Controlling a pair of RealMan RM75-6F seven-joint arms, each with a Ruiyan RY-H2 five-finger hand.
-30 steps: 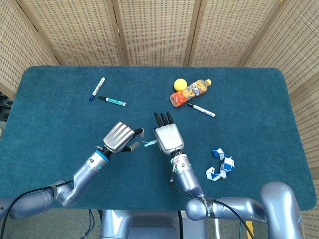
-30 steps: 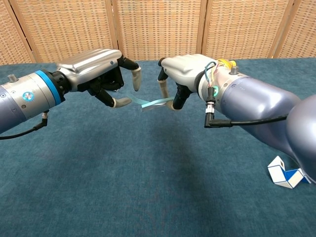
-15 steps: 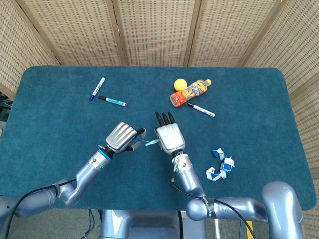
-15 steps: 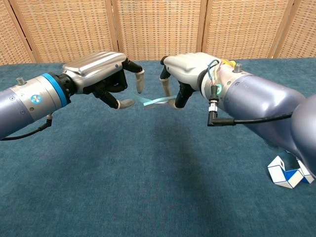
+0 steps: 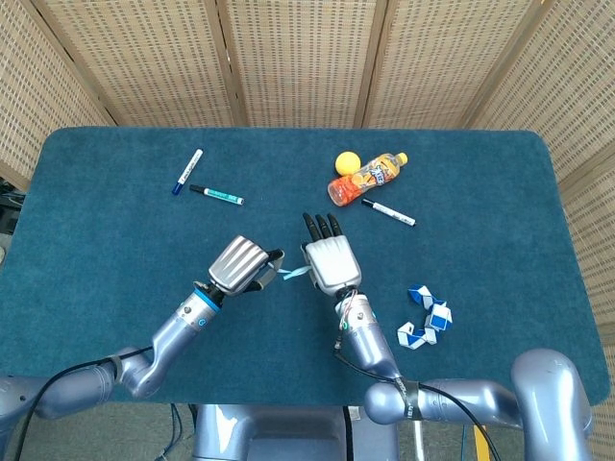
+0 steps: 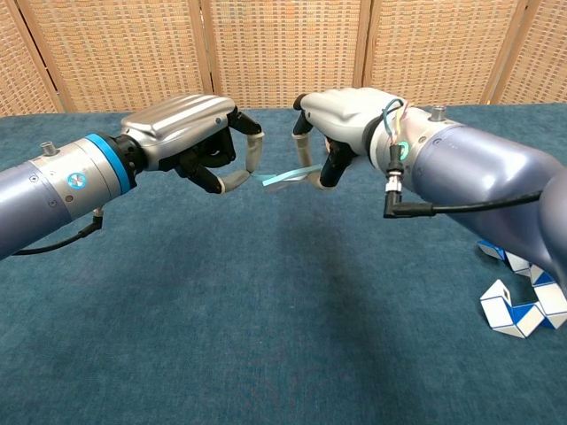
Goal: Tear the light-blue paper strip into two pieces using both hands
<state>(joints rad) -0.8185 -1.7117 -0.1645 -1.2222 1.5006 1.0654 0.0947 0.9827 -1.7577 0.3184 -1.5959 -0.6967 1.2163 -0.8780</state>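
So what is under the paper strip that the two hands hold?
The paper strip hangs in the air between the left hand and the right hand. Under it is only the blue table cover. The strip's ends are hidden by the fingers.

text: you can read none | orange bottle (image 5: 368, 177) label: too small | markers: print illegible

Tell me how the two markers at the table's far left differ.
The white marker with a blue cap lies nearer the table's far edge, tilted steeply; the teal-barrelled marker with a dark cap lies nearer the robot, almost level across the view. Their barrels differ, white against teal. Both rest flat on the blue cloth, close together.
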